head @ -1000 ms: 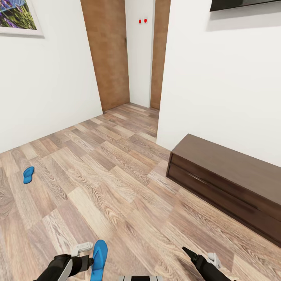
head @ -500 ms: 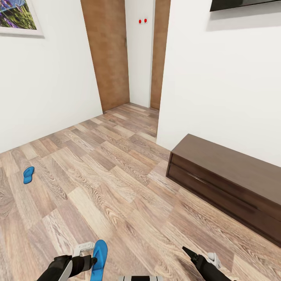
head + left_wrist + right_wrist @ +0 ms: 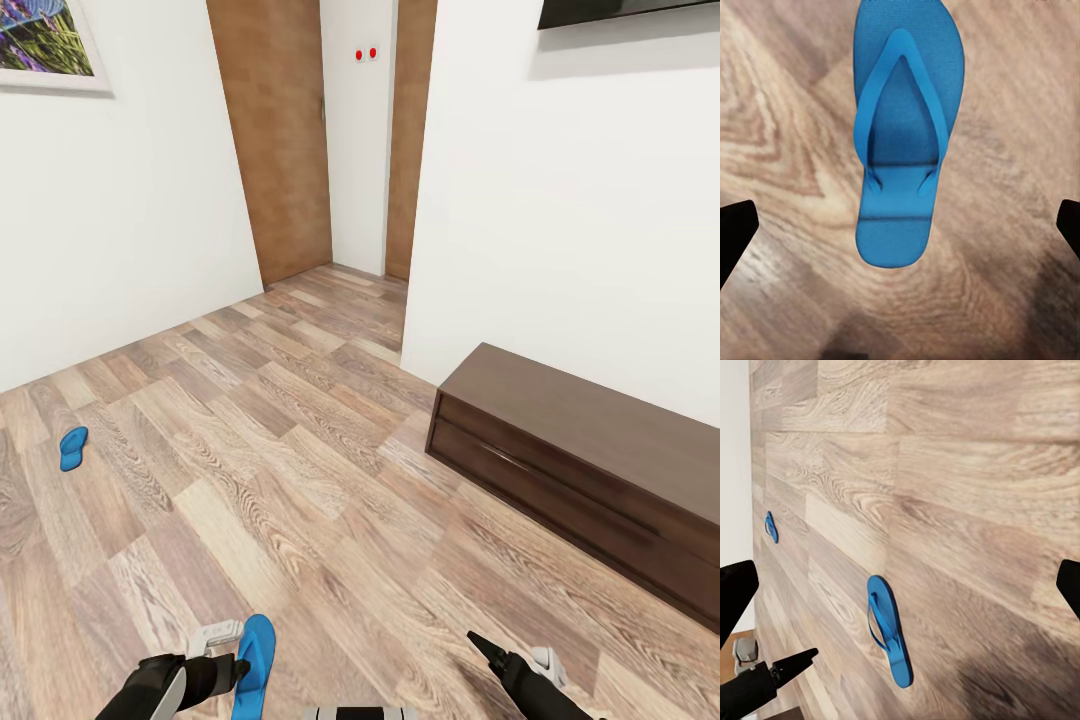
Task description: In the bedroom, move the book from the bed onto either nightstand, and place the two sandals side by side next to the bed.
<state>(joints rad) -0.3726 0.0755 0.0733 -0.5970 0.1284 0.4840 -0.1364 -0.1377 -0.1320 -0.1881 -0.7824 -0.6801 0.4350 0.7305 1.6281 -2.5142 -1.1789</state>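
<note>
One blue sandal (image 3: 254, 653) lies flat on the wood floor at the bottom of the head view. My left gripper (image 3: 228, 652) hovers right beside it. In the left wrist view that sandal (image 3: 905, 135) sits between the wide-spread fingertips (image 3: 736, 229) of the left gripper (image 3: 904, 225), which is open and holds nothing. The second sandal (image 3: 73, 447) lies far off to the left, near the white wall. My right gripper (image 3: 505, 652) hangs open and empty over bare floor; its wrist view shows both the near sandal (image 3: 889, 630) and the far sandal (image 3: 770, 526). The book, bed and nightstand are out of view.
A long, low dark-brown cabinet (image 3: 590, 470) stands against the right wall. A wooden door (image 3: 275, 140) and a narrow passage (image 3: 365, 130) lie straight ahead. A framed picture (image 3: 45, 45) hangs at the upper left. Wood-plank floor (image 3: 300, 460) stretches between the walls.
My left arm has shifted slightly beside the near sandal. Both sandals and the right arm stay where they were.
</note>
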